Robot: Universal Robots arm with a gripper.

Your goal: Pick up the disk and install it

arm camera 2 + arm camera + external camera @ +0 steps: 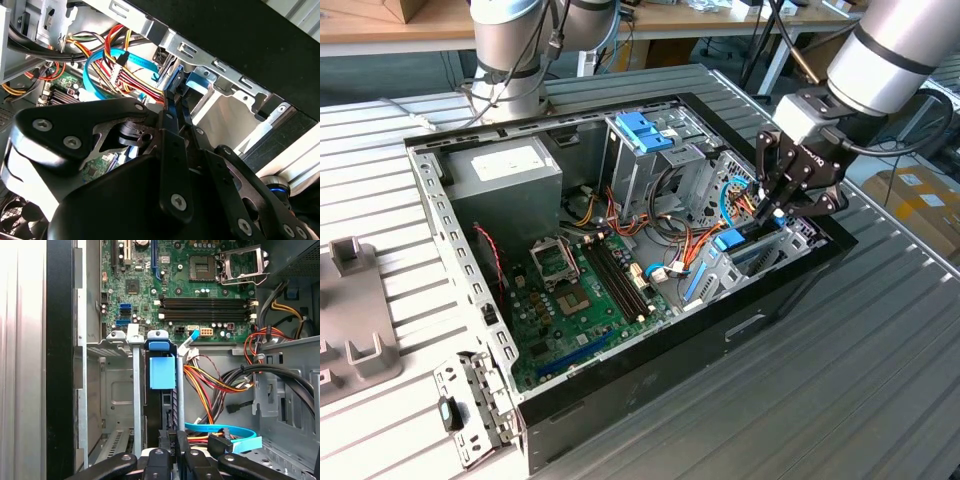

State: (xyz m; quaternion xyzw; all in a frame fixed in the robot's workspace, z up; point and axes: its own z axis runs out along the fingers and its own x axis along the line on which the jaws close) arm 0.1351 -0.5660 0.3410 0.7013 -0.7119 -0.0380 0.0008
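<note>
Open black desktop computer case (pixel 790 300) lying on its side on ribbed grey metal table (pixel 800 400). Green motherboard (pixel 575 300) exposed on the case floor; grey box-shaped power supply (pixel 505 170) at the far corner, toward the exterior view's left. Tall silver metal drive cage (pixel 645 165) with bright blue plastic clip (pixel 645 130) on top, near the middle of the case.

Black multi-link robot gripper (pixel 772 212) hanging at the case end toward the exterior view's right, just above the drive bay. Fingertips drawn close together; in the first wrist view the black fingers (pixel 170 442) meet at the near edge of the disk. Whether actually pinching that edge or only touching: cannot tell.

Flat dark hard drive in bright blue plastic carrier, the disk (pixel 162 390), standing on edge in a slot between upright silver bay rails (pixel 136 390). Blue tab of the carrier facing the motherboard side. In the exterior view, blue carrier top (pixel 728 240) visible just below the gripper, inside the bay beside the case wall.

Bundle of red, yellow and orange power wires (pixel 210 390) running just beside the bay. Flat light blue data cable (pixel 225 432) lying near the gripper links. In the second wrist view, gripper (pixel 175 107) tips reaching toward blue plastic (pixel 197 82) at the bay's silver frame.
</note>
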